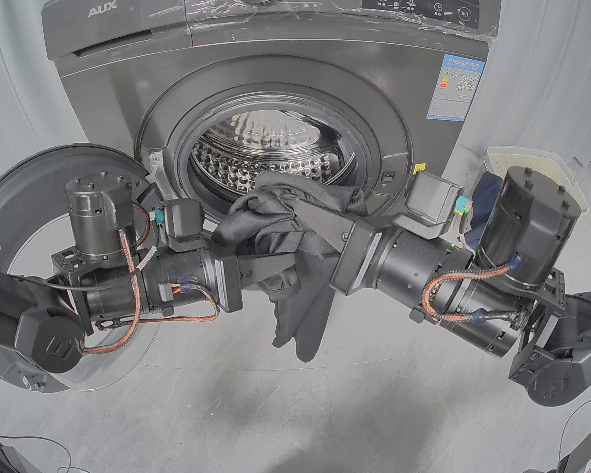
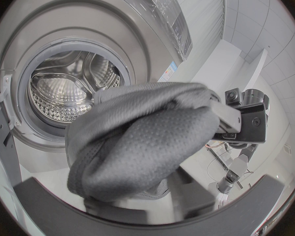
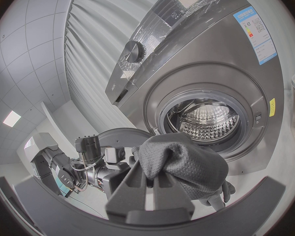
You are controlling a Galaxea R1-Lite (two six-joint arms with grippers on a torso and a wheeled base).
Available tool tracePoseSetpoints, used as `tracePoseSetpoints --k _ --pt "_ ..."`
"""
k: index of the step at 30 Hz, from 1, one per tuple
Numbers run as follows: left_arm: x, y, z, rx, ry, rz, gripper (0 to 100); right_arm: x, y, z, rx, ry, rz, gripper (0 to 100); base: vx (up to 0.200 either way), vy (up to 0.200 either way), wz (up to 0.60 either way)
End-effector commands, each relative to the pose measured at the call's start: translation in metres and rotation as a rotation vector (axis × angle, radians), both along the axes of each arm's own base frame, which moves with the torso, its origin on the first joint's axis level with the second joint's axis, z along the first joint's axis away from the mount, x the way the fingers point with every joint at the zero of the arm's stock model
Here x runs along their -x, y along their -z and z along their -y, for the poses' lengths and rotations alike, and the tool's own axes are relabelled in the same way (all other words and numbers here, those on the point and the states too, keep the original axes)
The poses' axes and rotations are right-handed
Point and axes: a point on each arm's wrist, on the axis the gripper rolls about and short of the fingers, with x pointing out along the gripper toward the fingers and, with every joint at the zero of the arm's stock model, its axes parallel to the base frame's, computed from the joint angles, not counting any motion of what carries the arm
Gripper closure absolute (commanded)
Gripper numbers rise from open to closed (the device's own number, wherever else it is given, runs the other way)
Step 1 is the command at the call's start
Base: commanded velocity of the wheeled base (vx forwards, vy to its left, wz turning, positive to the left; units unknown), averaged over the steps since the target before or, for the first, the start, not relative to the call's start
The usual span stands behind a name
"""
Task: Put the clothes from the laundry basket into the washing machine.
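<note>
1. Your right gripper [image 3: 152, 171] is clamped on the dark garment [image 1: 276, 221]; the left gripper [image 1: 272, 267] is buried beneath it, and you cannot tell its grip.
2. The garment hangs just before the open drum [image 1: 269, 146] of the washing machine [image 1: 276, 73].
3. The laundry basket [image 1: 538, 159] stands to the machine's right.

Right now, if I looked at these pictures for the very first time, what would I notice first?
First, the black garment bunched between the left gripper and the right gripper, one end dangling toward the floor. Right behind it is the washing machine, its door swung open on the robot's left, its shiny drum gleaming inside.
</note>
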Motion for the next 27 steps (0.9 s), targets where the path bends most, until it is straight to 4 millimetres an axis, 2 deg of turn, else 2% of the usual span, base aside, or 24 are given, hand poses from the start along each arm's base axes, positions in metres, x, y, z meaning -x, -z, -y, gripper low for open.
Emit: tracePoseSetpoints --k 1,5,6,10,13,18,24,27 --pt "0.006 -0.001 -0.003 0.009 0.002 0.014 100 0.001 0.005 0.002 0.015 -0.002 -0.009 100 0.000 0.000 0.00" --pt "0.014 -0.002 -0.005 0.019 -0.001 0.033 100 0.002 0.010 0.004 0.013 -0.002 -0.005 100 0.000 0.000 0.00" --pt "0.016 -0.003 -0.005 0.022 0.002 0.036 100 0.001 0.010 0.004 0.011 0.000 -0.004 0 0.000 0.000 0.00" --pt "0.030 -0.013 -0.010 0.050 0.012 0.070 100 0.000 0.009 0.006 0.009 0.005 0.003 0 0.000 0.000 0.00" --pt "0.033 -0.021 -0.011 0.067 0.015 0.096 100 0.001 0.015 0.009 0.025 0.008 -0.009 0 0.000 0.000 0.00" --pt "0.028 -0.033 -0.008 0.107 0.008 0.103 100 0.003 0.022 0.013 0.047 0.016 -0.026 0 0.000 0.000 0.00" --pt "0.019 -0.036 -0.003 0.114 -0.060 0.115 100 -0.001 0.027 0.034 0.107 0.073 0.004 0 0.000 0.000 0.00" --pt "0.015 -0.047 0.004 0.142 -0.123 0.154 100 -0.001 0.043 0.044 0.196 0.081 0.011 0 0.000 0.000 0.00"
